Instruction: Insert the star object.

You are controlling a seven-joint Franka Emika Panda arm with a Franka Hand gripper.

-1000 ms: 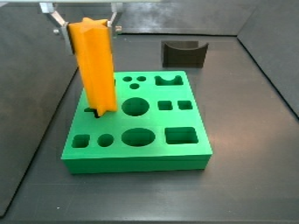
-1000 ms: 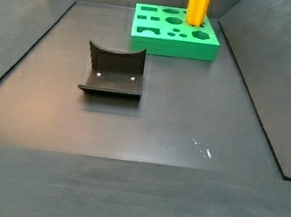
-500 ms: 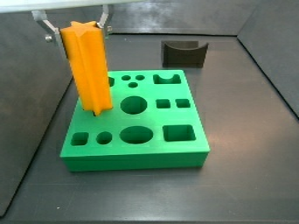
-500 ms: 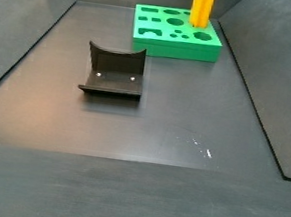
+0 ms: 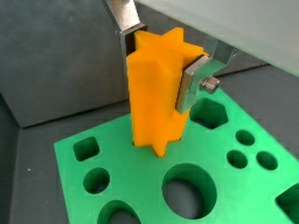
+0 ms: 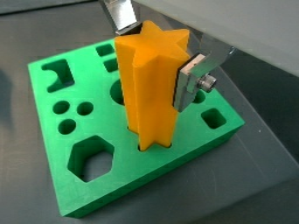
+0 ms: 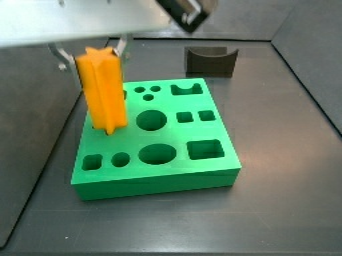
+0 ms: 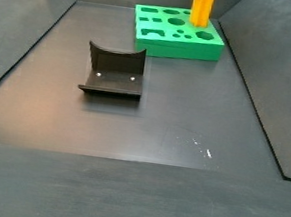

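The star object is a tall orange prism (image 7: 102, 90) standing upright with its lower end in the star-shaped hole at the left edge of the green block (image 7: 160, 183). My gripper (image 7: 90, 50) is shut on its upper part. Both wrist views show the silver fingers (image 5: 193, 83) (image 6: 193, 79) clamped on opposite sides of the star object (image 5: 156, 96) (image 6: 149, 92), well above the green block (image 5: 128, 179) (image 6: 187, 149). The far side view shows the star object (image 8: 202, 7) on the green block (image 8: 177, 46); the gripper is cut off by the frame edge there.
The dark fixture (image 7: 210, 60) (image 8: 113, 71) stands on the floor apart from the green block. The block holds several other holes, round, square and hexagonal. Grey walls close in the floor on all sides. The arm's pale body blurs the top of a side view.
The gripper has moved down and slightly left with the star object; the prism's top now sits lower, so less of it stands above the block. The arm's body has come into view.
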